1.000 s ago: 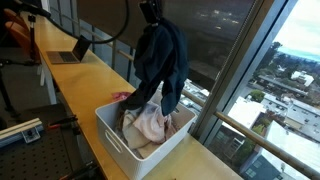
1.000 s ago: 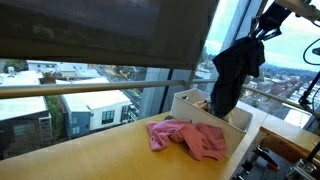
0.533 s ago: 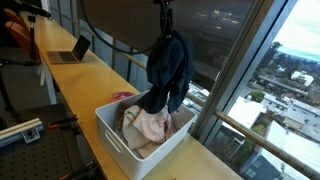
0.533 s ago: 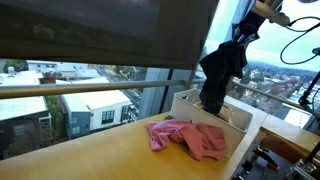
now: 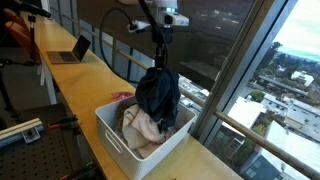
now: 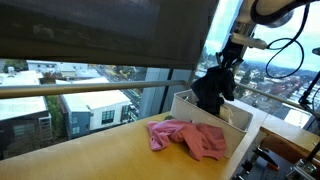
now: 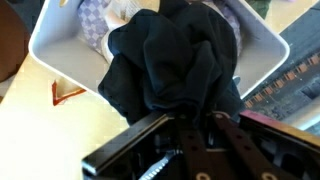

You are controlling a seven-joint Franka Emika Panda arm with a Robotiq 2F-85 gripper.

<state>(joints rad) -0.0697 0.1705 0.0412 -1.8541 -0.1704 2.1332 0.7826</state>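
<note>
There is one hand, clamped on the bunched top of one dark cloth, which hangs straight down with its lower folds inside one white bin. The bin stands on the worktop beside the window and holds pale laundry; how many pieces cannot be told. An exterior view also shows one open laptop, well apart at 10 o'clock from the bin, which neither of the others shows. Another exterior view shows the hand and dark cloth over the bin, and only there is one pink cloth plain, crumpled on the worktop at 7 o'clock from the bin, just beside it. The wrist view looks down past the hand at 6 o'clock: the dark cloth covers most of the bin, and a checked piece shows at 11 o'clock, seen in no other view.
</note>
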